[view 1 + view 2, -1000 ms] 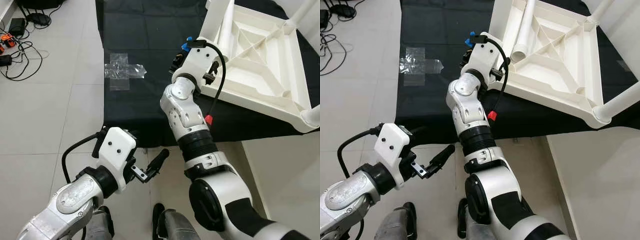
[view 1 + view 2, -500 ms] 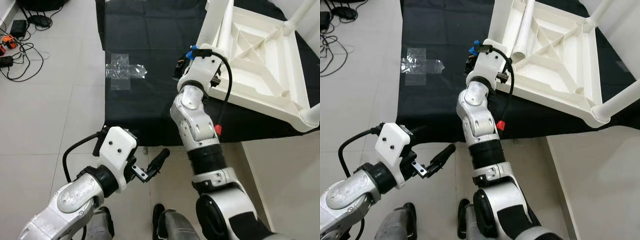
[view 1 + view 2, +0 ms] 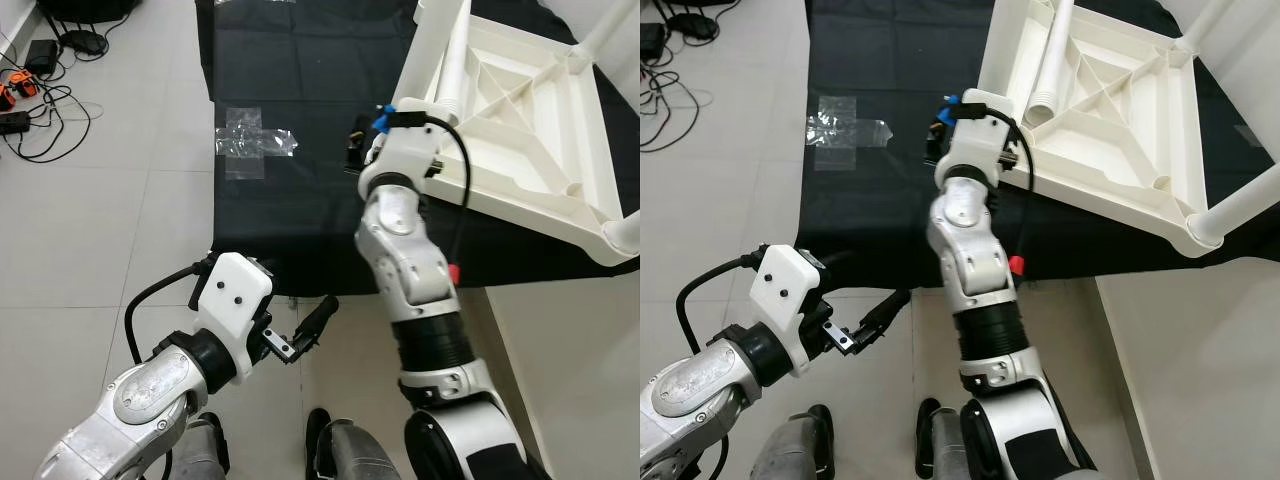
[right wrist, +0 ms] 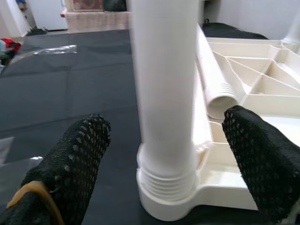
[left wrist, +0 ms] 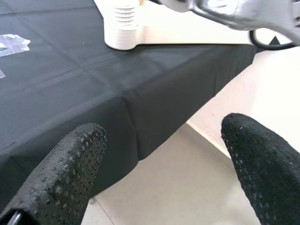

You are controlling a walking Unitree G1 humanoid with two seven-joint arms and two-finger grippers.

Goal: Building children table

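Right claw (image 4: 164,154) spread wide astride upright table leg (image 4: 164,93), left claw (image 5: 159,173) open, empty, low

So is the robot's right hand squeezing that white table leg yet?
Apart. In the right wrist view, the upright table leg stands between the right gripper's open fingers, with black cloth showing to the leg's left.

A white plastic children's table (image 3: 520,130) lies upside down on the black cloth (image 3: 290,120), ribbed underside up. One leg (image 4: 164,93) stands screwed upright at its near corner; another leg (image 3: 1052,55) lies loose inside.
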